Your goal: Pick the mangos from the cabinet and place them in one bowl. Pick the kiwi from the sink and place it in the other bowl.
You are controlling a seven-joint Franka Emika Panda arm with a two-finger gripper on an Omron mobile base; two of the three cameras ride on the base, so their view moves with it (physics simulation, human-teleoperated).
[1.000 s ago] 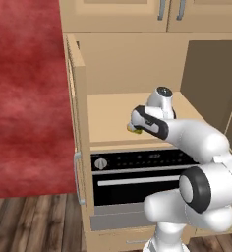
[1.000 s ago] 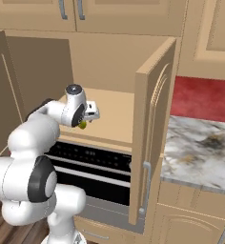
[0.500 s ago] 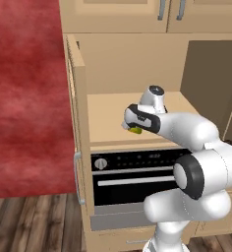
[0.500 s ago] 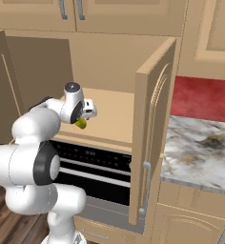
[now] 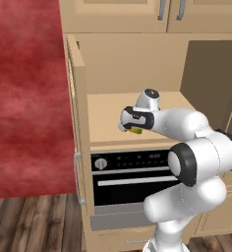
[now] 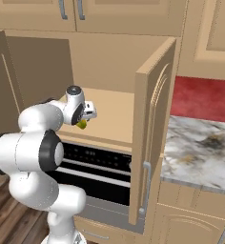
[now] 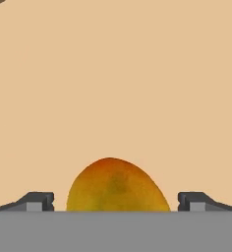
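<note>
Since a second ago, the end effector (image 5: 131, 125) has shifted left over the cabinet (image 6: 152, 119) shelf (image 5: 105, 118) to line up with the fruit, which has stayed where it lay. In the hand view its fingertips (image 7: 39, 201) stand on either side of the yellow-orange mango (image 7: 117, 186), still open, with a gap on each side of it. From the right base view the mango (image 6: 81, 124) rests on the shelf just below the hand, near the front lip. An oven (image 5: 130, 179) sits beneath the shelf, and a marble bench (image 6: 200, 147) lies to the right. Judging by this, the hand should first go down around the mango and close on it, then draw it straight outward, clearing the open door on each side before swinging, and keeping the grip firm because the fruit is round and could roll out.
</note>
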